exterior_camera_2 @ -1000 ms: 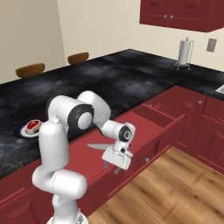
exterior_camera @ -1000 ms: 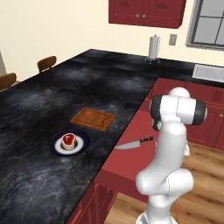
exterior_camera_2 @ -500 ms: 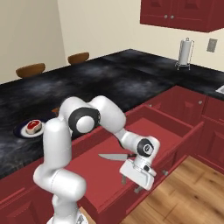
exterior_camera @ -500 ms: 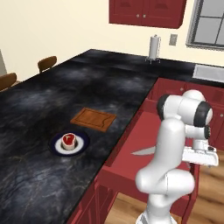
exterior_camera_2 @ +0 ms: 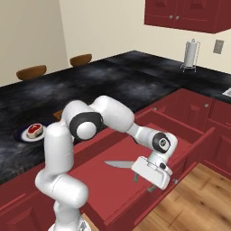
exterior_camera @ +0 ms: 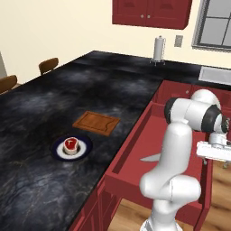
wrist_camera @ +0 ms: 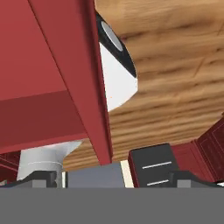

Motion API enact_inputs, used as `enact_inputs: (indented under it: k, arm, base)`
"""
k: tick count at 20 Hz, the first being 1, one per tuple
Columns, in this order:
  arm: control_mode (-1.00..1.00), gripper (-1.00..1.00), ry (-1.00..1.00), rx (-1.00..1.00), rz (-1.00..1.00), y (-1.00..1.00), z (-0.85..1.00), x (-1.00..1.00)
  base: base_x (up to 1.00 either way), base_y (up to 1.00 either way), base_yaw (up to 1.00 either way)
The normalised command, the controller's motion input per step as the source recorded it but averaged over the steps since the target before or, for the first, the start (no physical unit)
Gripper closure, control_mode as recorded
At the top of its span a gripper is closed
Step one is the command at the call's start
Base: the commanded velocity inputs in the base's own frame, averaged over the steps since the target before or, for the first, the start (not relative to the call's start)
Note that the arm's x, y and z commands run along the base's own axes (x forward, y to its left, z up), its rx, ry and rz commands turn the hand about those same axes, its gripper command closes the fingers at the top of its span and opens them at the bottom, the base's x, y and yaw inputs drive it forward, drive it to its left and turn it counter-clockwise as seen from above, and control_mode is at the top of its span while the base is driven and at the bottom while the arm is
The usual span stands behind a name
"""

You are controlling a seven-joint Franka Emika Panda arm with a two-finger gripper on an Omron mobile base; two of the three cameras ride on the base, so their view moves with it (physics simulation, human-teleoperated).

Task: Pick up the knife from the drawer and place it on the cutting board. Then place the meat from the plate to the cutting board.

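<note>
The drawer (exterior_camera_2: 191,135) stands pulled out from the red cabinets, and its front wall (wrist_camera: 78,65) runs close past the hand. The knife (exterior_camera_2: 118,164) lies flat on the drawer's bottom. Its blade (exterior_camera: 151,157) shows while the handle is hidden behind my hand. My gripper (exterior_camera_2: 143,182) hangs open at the drawer's front wall, beside the knife, holding nothing. One dark fingertip (wrist_camera: 151,168) rises past the wall's edge. On the black counter, the cutting board (exterior_camera: 96,122) lies bare, and the meat (exterior_camera: 71,144) sits on the blue plate (exterior_camera: 56,151) just in front of it.
Wooden floor (wrist_camera: 175,87) lies below the drawer. A paper towel holder (exterior_camera: 158,49) stands at the counter's far end, under red wall cabinets (exterior_camera: 151,11). Two chair backs (exterior_camera_2: 31,72) show beyond the counter's left side.
The drawer has slid further out with the knife in it. My hand has swung outward and slightly up with the drawer's front wall, staying open.
</note>
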Motion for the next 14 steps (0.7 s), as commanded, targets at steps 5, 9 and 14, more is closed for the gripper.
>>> enact_inputs:
  k: [5,9,14]
  arm:
    - [-1.00,-1.00,0.06,-0.03,-0.03,0.17,0.47,0.46]
    - [-1.00,-1.00,-0.06,-0.01,-0.20,0.30,0.00,0.63]
    - [-1.00,-1.00,-0.03,-0.02,-0.45,0.04,0.00,0.52]
  base:
    - [0.00,0.00,0.00]
    - [0.00,0.00,0.00]
    - [0.00,0.00,0.00]
